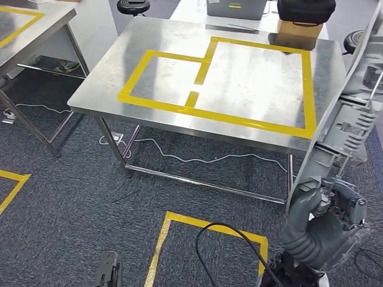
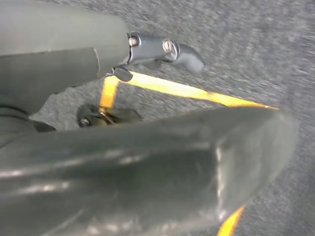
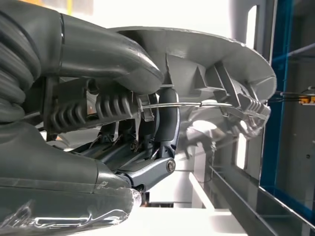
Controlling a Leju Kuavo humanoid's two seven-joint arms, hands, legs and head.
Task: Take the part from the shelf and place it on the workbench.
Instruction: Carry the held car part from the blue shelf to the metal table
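Part (image 1: 350, 113) in my right hand (image 1: 323, 224), held at the right edge of the head frame: a long grey ribbed casting whose long axis runs steeply from the hand at lower right up to the upper right corner, leaning a little toward the right. Its upper length crosses in front of the table's (image 1: 113, 78) right end. In the right wrist view I see the fingers (image 3: 167, 128) wrapped around the part's (image 3: 223, 64) ribbed rim with the thumb clamped over it, so the hold is firm.

My left hand (image 2: 163, 49) hangs low over the grey carpet (image 2: 260, 44); one dark finger sticks out straight, but the frame is blurred and I cannot tell whether the hand is spread or curled.

The steel table fills the upper middle of the head frame, its near edge running from middle left to right. Yellow tape (image 1: 225, 116) marks two adjoining rectangles on top, the larger at right, both bare inside. A cardboard box (image 1: 298, 28) sits at the far right corner, past the tape. A second table (image 1: 27, 30) stands at upper left, well apart. On the floor, a yellow tape outline (image 1: 212, 224) lies at bottom centre with a black cable (image 1: 221, 227) across it, and a white cable (image 1: 181, 156) trails under the table.
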